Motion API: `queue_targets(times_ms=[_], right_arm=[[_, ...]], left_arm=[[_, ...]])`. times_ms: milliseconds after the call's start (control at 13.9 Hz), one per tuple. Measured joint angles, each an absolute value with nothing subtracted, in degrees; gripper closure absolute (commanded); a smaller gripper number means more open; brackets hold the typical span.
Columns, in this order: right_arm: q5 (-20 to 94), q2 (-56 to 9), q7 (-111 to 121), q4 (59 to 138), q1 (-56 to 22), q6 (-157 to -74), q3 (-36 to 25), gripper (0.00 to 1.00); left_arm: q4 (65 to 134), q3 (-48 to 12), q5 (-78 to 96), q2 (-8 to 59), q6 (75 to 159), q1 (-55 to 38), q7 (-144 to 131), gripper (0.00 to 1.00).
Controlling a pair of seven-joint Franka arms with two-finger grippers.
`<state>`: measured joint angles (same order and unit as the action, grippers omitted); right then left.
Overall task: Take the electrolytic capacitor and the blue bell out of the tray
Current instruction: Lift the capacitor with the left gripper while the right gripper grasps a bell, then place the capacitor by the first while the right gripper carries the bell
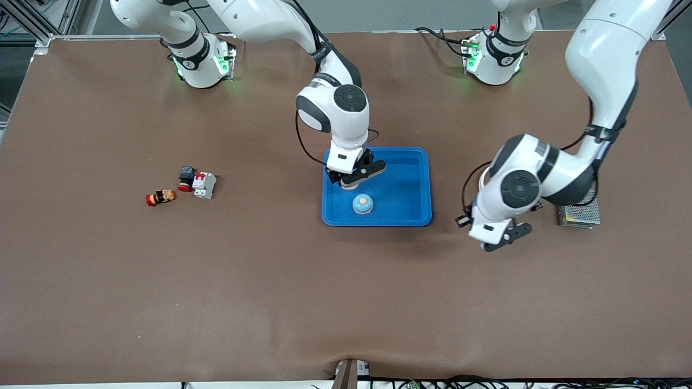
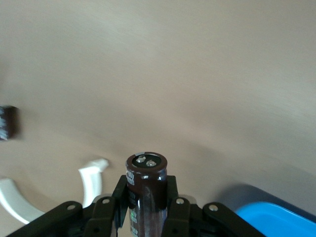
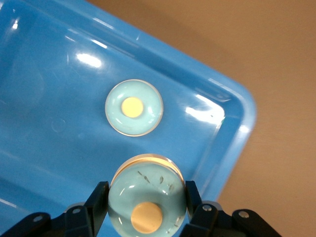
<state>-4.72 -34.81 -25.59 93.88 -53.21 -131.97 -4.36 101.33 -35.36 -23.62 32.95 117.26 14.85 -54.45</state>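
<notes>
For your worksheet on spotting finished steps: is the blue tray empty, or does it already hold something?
Not empty. One bell already sits inside the blue tray, while the right gripper holds a second bell above it.

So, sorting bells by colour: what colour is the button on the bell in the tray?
Orange-tan, on the pale blue bell; the right wrist view shows it best.

Blue tray (image 1: 416,183) with a bell (image 1: 363,204), right gripper (image 1: 354,183) above it.

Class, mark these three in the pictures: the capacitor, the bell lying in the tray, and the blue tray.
capacitor (image 2: 145,190): left wrist view, on its dark side wall.
bell lying in the tray (image 3: 134,107): right wrist view, on its yellow button.
blue tray (image 1: 427,183): front view, on its rim.
</notes>
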Motion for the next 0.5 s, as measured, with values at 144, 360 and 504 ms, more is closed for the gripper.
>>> queue_targets(times_ms=[144, 360, 504], right_arm=[[-4.7, -32.1, -21.8, 95.4, -51.4, -130.7, -4.5, 0.61], [-4.7, -29.3, -15.4, 98.8, -47.8, -130.7, -4.5, 0.61], [-4.7, -27.5, -10.1, 101.2, -45.0, -130.7, -4.6, 0.61]], left_arm=[[101.5, -35.3, -23.6, 32.8, 115.9, 17.0, -51.2, 1.00], [102.9, -35.2, -23.7, 32.8, 115.6, 20.9, -46.3, 1.00], [104.6, -35.2, -23.7, 32.8, 115.6, 23.5, -43.5, 1.00]])
